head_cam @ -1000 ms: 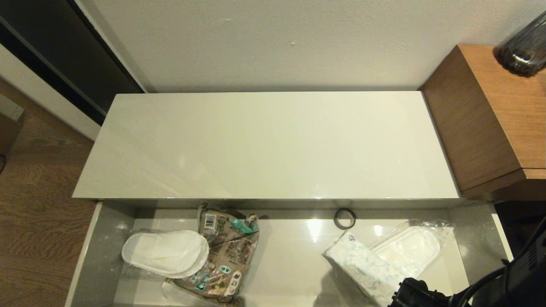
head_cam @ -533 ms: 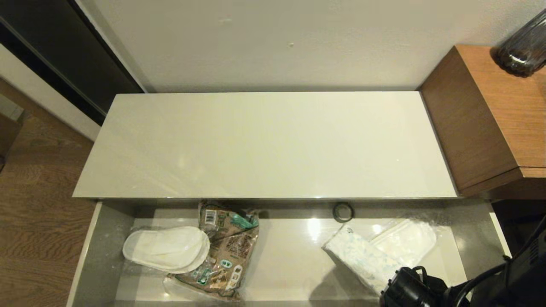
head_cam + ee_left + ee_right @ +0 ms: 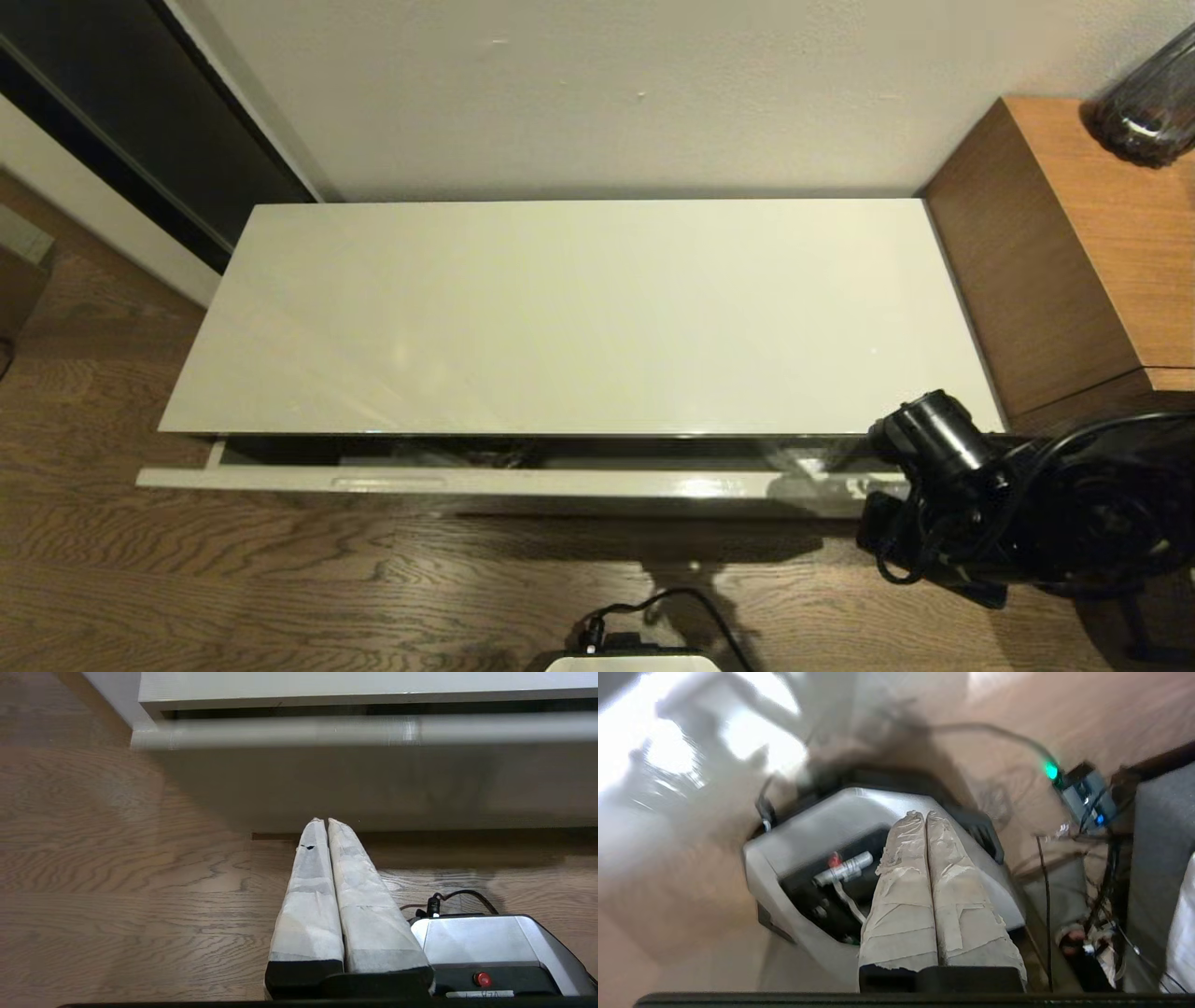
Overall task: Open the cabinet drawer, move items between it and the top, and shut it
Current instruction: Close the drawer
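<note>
Cream front of the one cabinet drawer [image 3: 523,483] stands out only a narrow gap from under the top [image 3: 579,317], its inside in shadow. My right arm hangs low at that drawer's right end, and my right jaws [image 3: 926,814] are pressed together with nothing between them, over my own base. My left jaws [image 3: 321,822] are likewise closed and empty, parked low before the drawer front, above the wood floor [image 3: 280,588]. No readable writing shows.
</note>
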{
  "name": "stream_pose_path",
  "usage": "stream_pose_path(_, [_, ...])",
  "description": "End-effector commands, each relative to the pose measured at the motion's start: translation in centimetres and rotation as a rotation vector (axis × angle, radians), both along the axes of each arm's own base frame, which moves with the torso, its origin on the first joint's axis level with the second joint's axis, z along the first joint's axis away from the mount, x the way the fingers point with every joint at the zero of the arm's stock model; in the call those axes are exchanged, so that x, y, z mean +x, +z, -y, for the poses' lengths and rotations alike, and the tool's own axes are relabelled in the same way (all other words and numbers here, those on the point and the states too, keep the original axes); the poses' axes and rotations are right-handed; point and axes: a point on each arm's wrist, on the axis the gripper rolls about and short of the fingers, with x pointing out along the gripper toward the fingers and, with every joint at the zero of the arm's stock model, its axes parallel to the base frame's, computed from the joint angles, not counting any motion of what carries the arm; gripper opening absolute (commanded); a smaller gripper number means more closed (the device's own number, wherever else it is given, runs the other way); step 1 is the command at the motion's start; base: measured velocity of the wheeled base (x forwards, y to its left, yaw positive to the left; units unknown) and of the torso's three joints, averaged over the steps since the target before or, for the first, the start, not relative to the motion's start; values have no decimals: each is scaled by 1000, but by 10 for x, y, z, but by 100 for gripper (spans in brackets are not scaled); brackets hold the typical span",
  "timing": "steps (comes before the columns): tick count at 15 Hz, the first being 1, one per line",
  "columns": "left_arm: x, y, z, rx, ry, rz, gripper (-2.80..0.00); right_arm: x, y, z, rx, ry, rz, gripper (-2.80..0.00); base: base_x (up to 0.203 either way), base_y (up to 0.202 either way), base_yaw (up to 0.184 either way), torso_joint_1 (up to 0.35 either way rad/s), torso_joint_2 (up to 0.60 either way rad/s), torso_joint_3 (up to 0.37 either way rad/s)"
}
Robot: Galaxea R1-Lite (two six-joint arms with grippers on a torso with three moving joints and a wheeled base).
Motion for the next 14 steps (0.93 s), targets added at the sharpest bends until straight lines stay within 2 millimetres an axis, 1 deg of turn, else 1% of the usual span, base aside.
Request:
stream_pose_path(1, [0,0,0,0,-2,1,-280,-2,19,5,24,-15,45,-280,0,0,0,0,0,0])
stream_pose_path(4, [0,0,0,0,0,1,-280,-14,25,10,20,-11,37,-280,0,0,0,0,0,0])
stream_pose_path(7, [0,0,0,0,0,1,-280,-33,37,17,30,0,42,-280,0,0,0,0,0,0])
stream_pose_path(11, [0,0,0,0,0,1,-280,-67,52,28,29,18,57,-280,0,0,0,0,0,0])
stream_pose_path(13, [0,0,0,0,0,1,-280,-91,69,38,34,28,79,-280,0,0,0,0,0,0])
stream_pose_path(14, [0,0,0,0,0,1,-280,-106,77,42,11,37,84,-280,0,0,0,0,0,0])
